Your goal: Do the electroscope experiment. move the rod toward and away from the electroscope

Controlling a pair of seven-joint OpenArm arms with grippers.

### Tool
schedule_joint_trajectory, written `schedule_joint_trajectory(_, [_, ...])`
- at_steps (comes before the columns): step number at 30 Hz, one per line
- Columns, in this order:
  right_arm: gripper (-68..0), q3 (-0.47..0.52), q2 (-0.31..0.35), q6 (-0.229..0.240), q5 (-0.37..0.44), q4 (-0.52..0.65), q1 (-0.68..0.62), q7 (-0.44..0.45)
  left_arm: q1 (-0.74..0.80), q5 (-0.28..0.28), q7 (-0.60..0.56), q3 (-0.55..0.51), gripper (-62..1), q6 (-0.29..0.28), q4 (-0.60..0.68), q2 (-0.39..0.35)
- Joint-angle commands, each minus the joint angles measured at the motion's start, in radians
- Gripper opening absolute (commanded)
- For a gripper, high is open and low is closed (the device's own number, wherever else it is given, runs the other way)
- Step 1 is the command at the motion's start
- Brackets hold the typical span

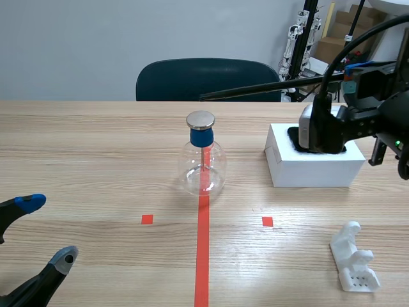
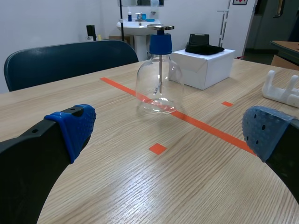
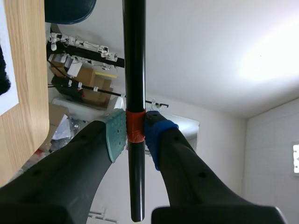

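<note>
The electroscope (image 1: 203, 160) is a clear glass flask with a blue stopper and a flat metal disc (image 1: 200, 119) on top, standing on the red tape line at mid-table. In the left wrist view the electroscope (image 2: 160, 79) stands well ahead of my open left gripper (image 2: 169, 130). The left gripper (image 1: 48, 230) rests low at the near left, holding nothing. My right gripper (image 3: 135, 133) is shut on a long black rod (image 3: 134, 56) at its orange band. The rod (image 1: 255, 88) lies nearly level in the air, its free end just above the disc.
A white box (image 1: 313, 166) with a black cloth (image 2: 203, 48) on it stands right of the flask, under the right arm. A white plastic stand (image 1: 353, 256) lies at the near right. A dark chair (image 1: 204, 78) is behind the table's far edge.
</note>
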Motion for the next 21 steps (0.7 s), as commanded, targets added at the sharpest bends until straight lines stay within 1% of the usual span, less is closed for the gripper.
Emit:
schedule_joint_trajectory(1, [-60.7,0.024,0.025,-0.015,0.024,0.054,-0.015,-0.008,0.000,-0.011,-0.029,-0.001,1.4,0.000,0.009,-0.014])
schedule_joint_trajectory(7, [-60.7,0.132,0.030,-0.015,0.168,0.194,-0.138,-0.006,0.000,-0.011,-0.029,-0.001,1.4,0.000,0.009,-0.014])
schedule_joint_trajectory(12, [-60.7,0.235,0.030,-0.019,0.278,0.309,-0.275,0.023,0.000,-0.011,-0.029,-0.001,1.4,0.000,0.009,-0.014])
schedule_joint_trajectory(15, [-60.7,0.289,0.030,-0.023,0.329,0.362,-0.371,0.051,0.000,-0.011,-0.029,-0.001,1.4,0.000,0.009,-0.014])
schedule_joint_trajectory(17, [-60.7,0.318,0.029,-0.027,0.349,0.387,-0.439,0.080,0.000,-0.011,-0.029,-0.001,1.4,0.000,0.009,-0.014])
schedule_joint_trajectory(18, [-60.7,0.329,0.026,-0.035,0.356,0.394,-0.470,0.097,0.000,-0.011,-0.029,-0.001,1.4,0.000,0.009,-0.014])
schedule_joint_trajectory(21, [-60.7,0.353,0.005,-0.097,0.357,0.399,-0.564,0.158,0.000,-0.011,-0.029,-0.001,1.4,0.000,0.009,-0.014])
